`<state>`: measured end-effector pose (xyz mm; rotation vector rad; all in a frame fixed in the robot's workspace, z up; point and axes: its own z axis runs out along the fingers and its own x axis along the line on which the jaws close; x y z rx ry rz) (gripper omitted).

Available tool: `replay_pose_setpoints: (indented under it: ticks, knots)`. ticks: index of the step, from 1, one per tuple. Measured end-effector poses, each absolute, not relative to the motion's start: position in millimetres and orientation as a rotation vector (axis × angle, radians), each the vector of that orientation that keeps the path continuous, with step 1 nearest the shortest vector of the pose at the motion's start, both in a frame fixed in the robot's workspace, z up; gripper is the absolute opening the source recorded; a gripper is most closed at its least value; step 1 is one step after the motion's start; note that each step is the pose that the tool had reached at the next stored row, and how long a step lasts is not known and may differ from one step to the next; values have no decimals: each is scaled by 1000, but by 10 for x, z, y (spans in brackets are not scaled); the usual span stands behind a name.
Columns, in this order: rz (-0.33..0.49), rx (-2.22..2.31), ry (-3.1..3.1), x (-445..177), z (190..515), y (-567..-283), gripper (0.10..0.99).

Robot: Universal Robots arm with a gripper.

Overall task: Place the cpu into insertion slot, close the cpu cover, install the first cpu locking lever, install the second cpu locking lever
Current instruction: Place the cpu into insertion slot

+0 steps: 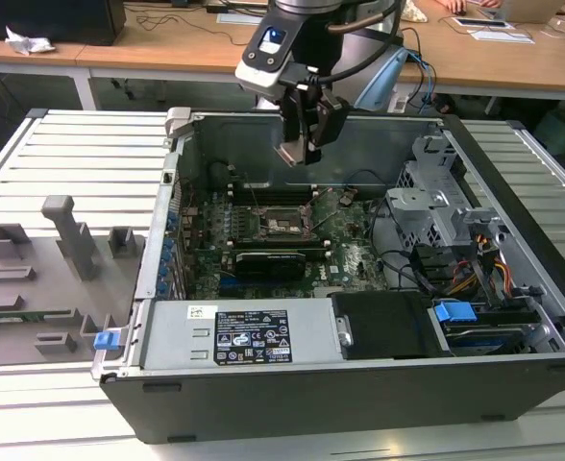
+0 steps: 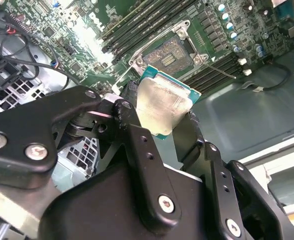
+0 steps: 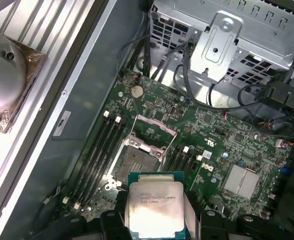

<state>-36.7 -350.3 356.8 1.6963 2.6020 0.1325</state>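
My gripper (image 1: 297,152) hangs above the open computer case, over the back of the green motherboard, shut on the cpu (image 2: 162,106). The chip's pale metal top faces both wrist cameras, and its edges sit between the black fingers (image 2: 132,120). In the first wrist view the cpu (image 3: 156,210) is just short of the insertion slot (image 3: 133,162), a dark square socket lying bare on the board. The cpu cover (image 3: 152,133) stands swung open on the far side of the slot. From the exterior view the insertion slot (image 1: 281,223) lies below and slightly in front of the gripper.
The case's metal walls (image 1: 177,182) ring the board. A drive cage (image 1: 436,206) with cables stands at the exterior view's right, and a power supply (image 1: 234,336) sits in front. Memory slots (image 3: 99,150) flank the socket. A rounded grey object rests outside the case. Grey fixtures (image 1: 66,240) sit at the left.
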Motion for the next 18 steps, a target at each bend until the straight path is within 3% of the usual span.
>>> replay_pose_setpoints:
  ticks: [18]
  knots:
    - [127, 1904, 2445, -367, 3512, -3502, 525]
